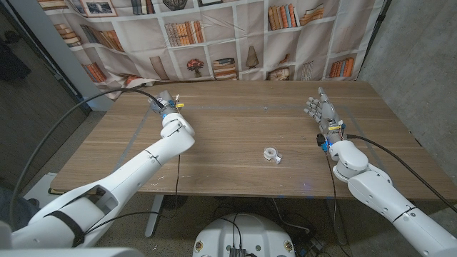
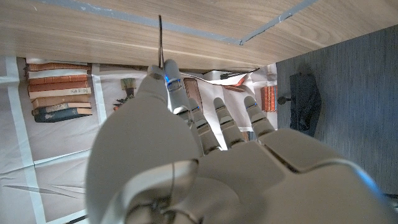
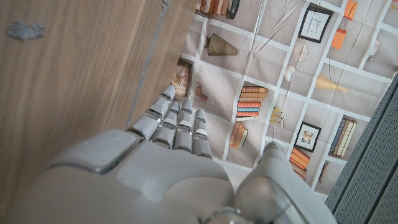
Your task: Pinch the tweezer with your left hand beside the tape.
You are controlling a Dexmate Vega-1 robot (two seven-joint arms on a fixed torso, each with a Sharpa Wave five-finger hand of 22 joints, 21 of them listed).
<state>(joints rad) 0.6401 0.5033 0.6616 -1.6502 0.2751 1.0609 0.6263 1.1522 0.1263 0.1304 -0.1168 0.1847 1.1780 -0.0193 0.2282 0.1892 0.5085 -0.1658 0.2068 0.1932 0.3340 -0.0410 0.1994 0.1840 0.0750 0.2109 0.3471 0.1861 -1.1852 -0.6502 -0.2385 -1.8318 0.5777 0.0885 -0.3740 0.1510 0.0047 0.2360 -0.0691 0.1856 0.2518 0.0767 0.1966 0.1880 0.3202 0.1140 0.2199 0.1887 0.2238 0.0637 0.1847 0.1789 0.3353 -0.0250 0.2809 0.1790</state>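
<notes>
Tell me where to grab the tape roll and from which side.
The tape roll seems to lie flat, hole up, mid-table. Pinch across its outer rim from above, probably with the right hand, which is open and nearer. The left hand already pinches the tweezer.

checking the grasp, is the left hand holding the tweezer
Yes, the left hand pinches the thin dark tweezer, which sticks out past its fingertips.

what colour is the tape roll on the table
Clear, whitish tape roll; it shows best in the head view.
</notes>
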